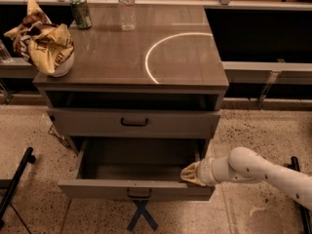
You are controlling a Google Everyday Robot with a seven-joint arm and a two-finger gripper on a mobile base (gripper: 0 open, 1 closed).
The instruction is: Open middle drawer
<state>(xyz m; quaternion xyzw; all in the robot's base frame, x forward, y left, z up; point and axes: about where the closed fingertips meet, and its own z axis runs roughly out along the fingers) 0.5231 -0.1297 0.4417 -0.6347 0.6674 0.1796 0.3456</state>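
Note:
The middle drawer [122, 189] is pulled well out of the grey-brown cabinet. Its inside looks empty, and its small dark handle [139, 193] sits at the centre of its front. My gripper [191, 174], with a tan tip on a white arm coming in from the right, is at the drawer's right front corner, just behind the front panel. The taller drawer [87, 123] above, with a larger black handle [134, 122], is shut. No drawer shows below the open one.
On the cabinet top [185, 62] stand a crumpled chip bag [46, 45], a green can [80, 11] and a water bottle [126, 6]. A blue X [141, 213] marks the floor under the drawer. A black stand leg [17, 177] lies at the left.

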